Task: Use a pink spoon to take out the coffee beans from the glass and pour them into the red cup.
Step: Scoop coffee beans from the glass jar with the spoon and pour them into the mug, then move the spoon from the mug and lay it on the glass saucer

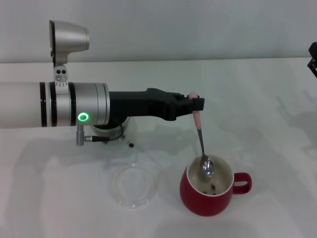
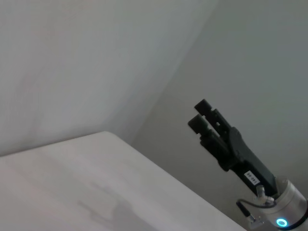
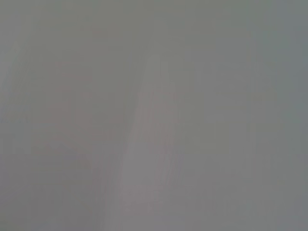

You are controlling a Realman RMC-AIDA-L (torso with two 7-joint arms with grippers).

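My left gripper (image 1: 196,105) reaches in from the left and is shut on the pale pink handle of the pink spoon (image 1: 200,136). The spoon hangs steeply down, and its metal bowl sits inside the red cup (image 1: 198,198) at the front right. A few dark coffee beans (image 1: 212,188) lie on the cup's cream bottom, and the spoon's bowl looks empty. The glass (image 1: 117,130) stands behind and under my left forearm, mostly hidden. My right gripper (image 1: 313,57) (image 2: 198,114) is parked at the far right, above the table.
A shallow clear glass dish (image 1: 133,184) lies on the white table (image 1: 267,129), left of the red cup. One loose bean (image 1: 131,145) lies on the table near the glass. The red cup's handle points right.
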